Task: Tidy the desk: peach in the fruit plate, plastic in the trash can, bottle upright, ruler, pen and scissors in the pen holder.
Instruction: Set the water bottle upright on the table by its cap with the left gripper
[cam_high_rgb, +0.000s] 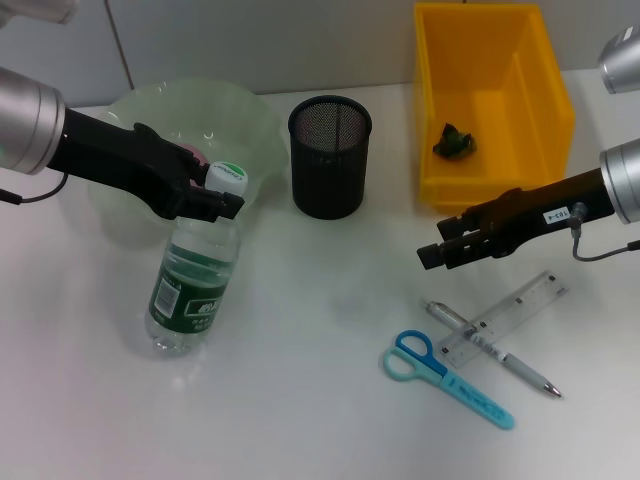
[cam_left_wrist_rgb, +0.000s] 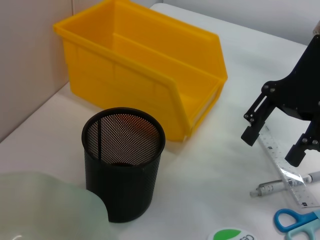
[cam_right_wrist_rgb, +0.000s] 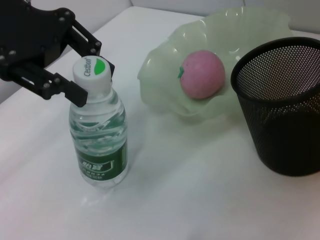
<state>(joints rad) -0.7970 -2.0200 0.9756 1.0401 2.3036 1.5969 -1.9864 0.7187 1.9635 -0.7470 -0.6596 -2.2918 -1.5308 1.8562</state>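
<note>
The bottle-righting step looks nearly finished: the bottle (cam_right_wrist_rgb: 99, 137) is still tilted, and the left hand (cam_high_rgb: 212, 196) sits at its white cap with fingers (cam_right_wrist_rgb: 65, 88) on either side of the neck; whether they grip or have just let go, I cannot tell. The fruit plate (cam_right_wrist_rgb: 165, 100) lies just beyond that hand and holds the peach (cam_right_wrist_rgb: 202, 74), so that part appears done. The pen holder (cam_high_rgb: 330, 156) stands further along, past the plate, and looks empty inside. The right hand (cam_high_rgb: 448, 248) hovers with its fingers spread and nothing in them, just in front of the trash can (cam_high_rgb: 545, 90), which holds a small dark green crumpled scrap, probably the plastic. Just below that hand lie the ruler (cam_high_rgb: 505, 317) and pen (cam_high_rgb: 490, 347), crossing each other, with the scissors (cam_high_rgb: 445, 378) beside them. The next move, as I judge it, calls for the left hand to set the bottle upright and come away cleanly without tipping it, then for the right hand to drop onto one of the three desk tools and carry it to the pen holder.
</note>
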